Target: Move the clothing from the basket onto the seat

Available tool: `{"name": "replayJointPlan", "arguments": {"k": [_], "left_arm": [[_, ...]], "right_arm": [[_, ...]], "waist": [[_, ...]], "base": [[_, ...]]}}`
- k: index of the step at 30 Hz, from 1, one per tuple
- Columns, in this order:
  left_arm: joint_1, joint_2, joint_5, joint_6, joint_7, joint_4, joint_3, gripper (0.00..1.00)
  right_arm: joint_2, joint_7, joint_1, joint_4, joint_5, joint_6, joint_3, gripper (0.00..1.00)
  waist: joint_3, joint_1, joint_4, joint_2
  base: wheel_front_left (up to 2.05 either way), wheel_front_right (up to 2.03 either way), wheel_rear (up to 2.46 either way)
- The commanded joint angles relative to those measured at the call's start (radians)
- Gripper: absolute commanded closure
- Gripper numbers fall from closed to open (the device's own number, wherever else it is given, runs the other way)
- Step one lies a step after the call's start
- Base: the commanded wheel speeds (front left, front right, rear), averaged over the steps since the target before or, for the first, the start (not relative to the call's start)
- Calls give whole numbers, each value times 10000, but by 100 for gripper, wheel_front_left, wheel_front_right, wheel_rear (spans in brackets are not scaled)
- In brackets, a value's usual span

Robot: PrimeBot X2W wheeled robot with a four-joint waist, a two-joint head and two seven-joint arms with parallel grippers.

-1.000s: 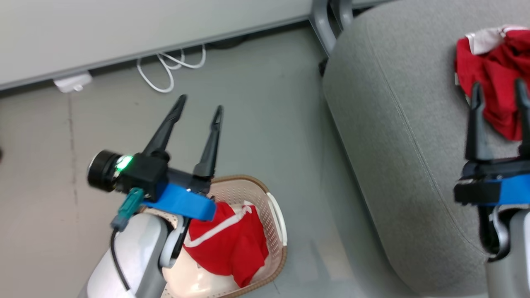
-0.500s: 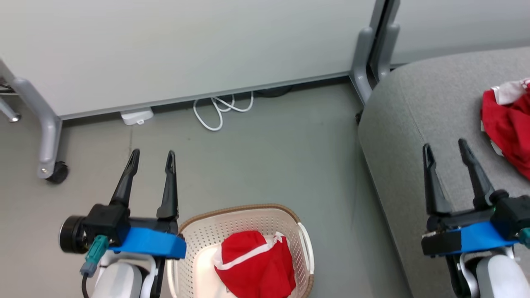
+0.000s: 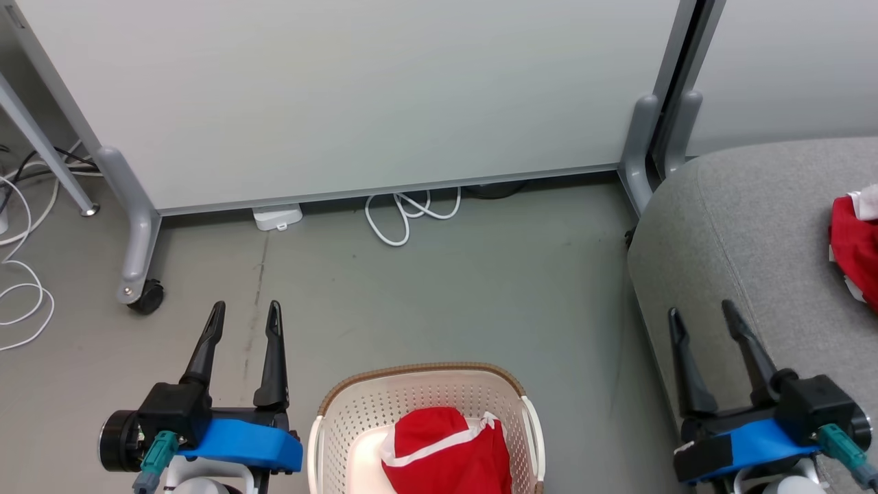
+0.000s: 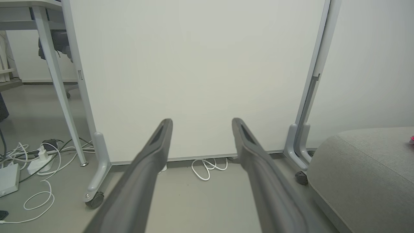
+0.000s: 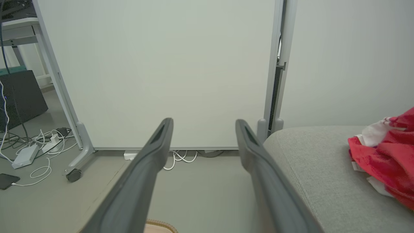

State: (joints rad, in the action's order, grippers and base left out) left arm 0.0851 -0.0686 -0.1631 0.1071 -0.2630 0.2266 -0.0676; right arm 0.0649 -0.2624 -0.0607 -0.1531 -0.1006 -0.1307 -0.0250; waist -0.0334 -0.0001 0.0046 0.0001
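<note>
Both arms have pulled back since a second ago. The left gripper point(image 3: 246, 307) was over the basket point(image 3: 418, 370) and now sits off its left side. The right gripper point(image 3: 701, 309) was up by the red garment on the seat point(image 3: 854, 247) and is now well clear of it. The camera has also swung, so part of that shift is only the view moving.

Head view: one red garment with a white band point(image 3: 446, 453) lies bunched in the basket, with no clear long axis. The left gripper is just left of the basket and the right one is well to the basket's right, over the edge of the seat point(image 3: 741, 226). Both point away from you with their jaws released and empty. I judge your left arm the nearer. The garment lies to its right and behind its fingertips, so you would need to bring it back and down.

Left wrist view: the left gripper point(image 4: 201, 121) is level and spread, aimed at the white partition point(image 4: 194, 64) beyond the basket.

Right wrist view: the right gripper point(image 5: 202, 121) is likewise spread, with the basket rim point(image 5: 160, 223) just below it.
</note>
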Motion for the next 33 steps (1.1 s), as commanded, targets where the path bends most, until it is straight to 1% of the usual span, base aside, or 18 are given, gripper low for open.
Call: {"name": "replayJointPlan", "arguments": {"k": [1, 13, 23, 28, 33], "left_arm": [[-88, 22, 92, 66, -26, 55, 88, 0], [-85, 144, 299, 196, -26, 187, 329, 0], [184, 173, 402, 245, -26, 275, 142, 0], [700, 158, 504, 230, -26, 631, -182, 0], [1545, -186, 401, 234, -27, 1302, -1064, 0]], "right_arm": [[-48, -39, 193, -68, 73, -1, 68, 0], [-123, -39, 247, -239, 112, -1, 267, 0], [-143, -37, 137, -210, 92, -1, 358, 0], [-142, -39, -267, -133, 86, -1, 382, 0], [-143, -37, -829, 36, 123, -1, 326, 0]], "waist": [[78, 1, 55, -1], [138, 1, 92, -1], [12, 1, 81, -1], [-330, 1, -95, -1], [-1020, 1, -423, -1]], "base": [[0, 0, 0], [0, 0, 0], [0, 0, 0], [0, 0, 0], [0, 0, 0]]}}
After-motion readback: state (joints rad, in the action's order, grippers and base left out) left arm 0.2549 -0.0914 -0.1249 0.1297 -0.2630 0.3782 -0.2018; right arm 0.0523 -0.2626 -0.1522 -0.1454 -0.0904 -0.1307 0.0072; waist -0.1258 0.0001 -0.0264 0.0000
